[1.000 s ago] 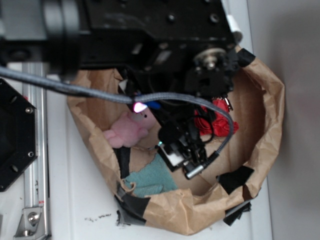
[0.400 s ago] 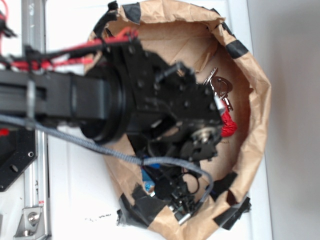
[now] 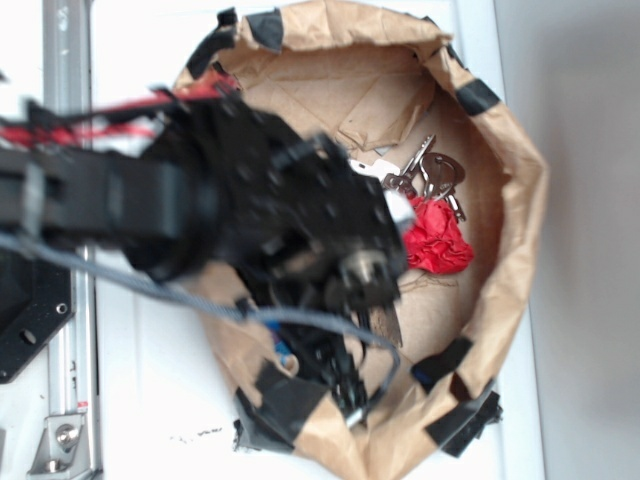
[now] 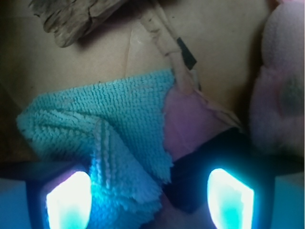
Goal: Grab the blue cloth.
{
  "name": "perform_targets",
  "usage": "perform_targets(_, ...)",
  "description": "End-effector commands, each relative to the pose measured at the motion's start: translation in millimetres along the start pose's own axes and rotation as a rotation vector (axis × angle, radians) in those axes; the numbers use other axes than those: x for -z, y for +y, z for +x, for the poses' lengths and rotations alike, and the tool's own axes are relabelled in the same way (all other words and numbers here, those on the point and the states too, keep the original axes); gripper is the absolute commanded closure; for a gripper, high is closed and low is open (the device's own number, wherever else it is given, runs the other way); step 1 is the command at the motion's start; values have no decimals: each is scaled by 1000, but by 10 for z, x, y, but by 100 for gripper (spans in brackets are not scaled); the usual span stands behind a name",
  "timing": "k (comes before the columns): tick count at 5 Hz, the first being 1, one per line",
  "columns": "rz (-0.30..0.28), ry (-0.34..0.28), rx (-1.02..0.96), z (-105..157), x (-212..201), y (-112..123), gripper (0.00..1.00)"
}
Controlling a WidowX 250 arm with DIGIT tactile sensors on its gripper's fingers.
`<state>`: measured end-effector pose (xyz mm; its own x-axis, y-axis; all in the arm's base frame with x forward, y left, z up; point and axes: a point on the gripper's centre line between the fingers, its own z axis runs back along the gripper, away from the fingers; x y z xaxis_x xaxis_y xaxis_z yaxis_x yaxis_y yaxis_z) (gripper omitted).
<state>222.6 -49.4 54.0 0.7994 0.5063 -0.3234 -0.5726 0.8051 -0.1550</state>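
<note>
The blue cloth [image 4: 105, 129] is a fuzzy teal piece lying rumpled on the brown paper floor of the bag, filling the lower left of the wrist view. My gripper [image 4: 150, 200] is open and sits low over it. The left fingertip [image 4: 69, 200] glows against the cloth's folded corner, and the right fingertip [image 4: 231, 198] stands apart over black tape [image 4: 209, 162]. A flap of the cloth lies between the jaws. In the exterior view the black arm [image 3: 260, 210] covers the cloth, and the gripper [image 3: 345, 390] is blurred at the bag's near-left corner.
The brown paper bag [image 3: 520, 200] walls in the space. A pink plush [image 4: 281, 81] sits close to the right of the cloth. A red wrinkly wad [image 3: 435, 240] and keys [image 3: 435, 175] lie at the bag's right. A wood piece [image 4: 76, 16] lies beyond the cloth.
The arm has swung down into the bag, then shifted left, uncovering more of the red wad. The pink plush and cloth seen earlier are now hidden under the arm.
</note>
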Motion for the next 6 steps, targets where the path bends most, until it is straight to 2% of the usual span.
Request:
perform_targets(1,-122,-25,-39,223,-196,86,0)
perform_targets(2,-150,26,1,183,-108,-130,0)
perform_targets(4,-134,75,83,-205,74,-384,0)
perform_targets(6,-89,76,101,-284,352,-350,0)
